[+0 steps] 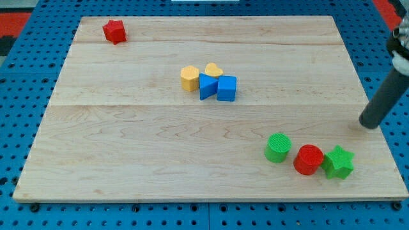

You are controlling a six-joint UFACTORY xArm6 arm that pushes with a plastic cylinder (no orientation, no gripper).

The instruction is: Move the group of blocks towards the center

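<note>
Camera view shows my tip resting on the pale wooden board near the view's right edge, above and to the right of a trio at the view's lower right: a green cylinder block, a red cylinder block and a green star-shaped block. The red cylinder touches the star; the green cylinder sits just beside the red one. I judge this trio to be the group meant, since it lies well off centre. The rod has no jaws to spread or press together; it only pushes.

Near the middle sits a second cluster: a yellow hexagonal block, a yellow heart-shaped block, a blue triangular block and a blue cube. A red star-shaped block lies alone at the view's top left.

The likely trouble: pushing from the right strikes the green star first, and an off-centre contact could spin it aside, so the trio splits. Cylinders may slip past each other. Pushing too far could ram the central cluster and scatter it.
</note>
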